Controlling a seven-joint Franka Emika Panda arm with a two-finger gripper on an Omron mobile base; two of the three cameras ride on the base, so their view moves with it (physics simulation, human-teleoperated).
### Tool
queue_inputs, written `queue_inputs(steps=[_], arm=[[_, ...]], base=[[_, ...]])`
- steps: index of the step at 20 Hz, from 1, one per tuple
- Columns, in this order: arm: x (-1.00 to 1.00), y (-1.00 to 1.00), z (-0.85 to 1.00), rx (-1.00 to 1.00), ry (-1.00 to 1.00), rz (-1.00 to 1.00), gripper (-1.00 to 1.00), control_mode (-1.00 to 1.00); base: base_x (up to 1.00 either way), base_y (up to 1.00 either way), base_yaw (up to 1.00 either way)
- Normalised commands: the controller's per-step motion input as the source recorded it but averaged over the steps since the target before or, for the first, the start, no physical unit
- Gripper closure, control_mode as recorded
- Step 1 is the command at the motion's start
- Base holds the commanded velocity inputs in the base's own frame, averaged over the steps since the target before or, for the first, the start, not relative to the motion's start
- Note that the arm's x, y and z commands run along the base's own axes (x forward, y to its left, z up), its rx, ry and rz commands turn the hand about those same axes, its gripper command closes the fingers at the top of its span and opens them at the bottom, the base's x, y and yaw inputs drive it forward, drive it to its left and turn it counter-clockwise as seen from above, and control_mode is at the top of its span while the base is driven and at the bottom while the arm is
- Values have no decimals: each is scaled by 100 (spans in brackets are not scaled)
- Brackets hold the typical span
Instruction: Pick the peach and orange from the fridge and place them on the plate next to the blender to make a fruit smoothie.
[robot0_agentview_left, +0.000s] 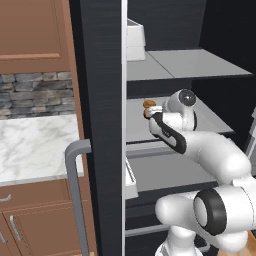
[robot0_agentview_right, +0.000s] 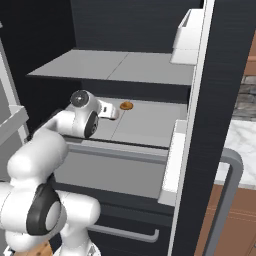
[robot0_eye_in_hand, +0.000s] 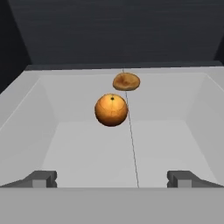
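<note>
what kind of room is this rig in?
A rendered home kitchen, most likely. The arm reaches into an open black fridge with grey shelves, where an orange sits. Beside the fridge are a marble counter, a stone backsplash and wooden cabinets.

Built of glossy white, rounded arm links, fat and tube-like. Joined by dark grey to black rings at the joints, with a black stripe along the forearm. Capped at the wrist by a round grey disc. Ends in a white hand with two small dark grey, blocky fingertips.
</note>
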Motion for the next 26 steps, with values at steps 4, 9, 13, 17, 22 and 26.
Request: queue_inputs(steps=[4, 9, 13, 17, 22, 26], arm=[[58, 0, -25, 0, 0, 0, -100, -100], [45, 0, -11, 0, 0, -1, -100, -100], [40, 0, -14, 0, 2, -1, -100, -100], [41, 0, -25, 0, 7, 0, -100, -100], [33, 0, -22, 0, 4, 0, -100, -100], [41, 1, -27, 0, 0, 0, -100, -100]], base=[[0, 0, 0], [0, 0, 0], [0, 0, 0], [0, 0, 0], [0, 0, 0], [0, 0, 0]])
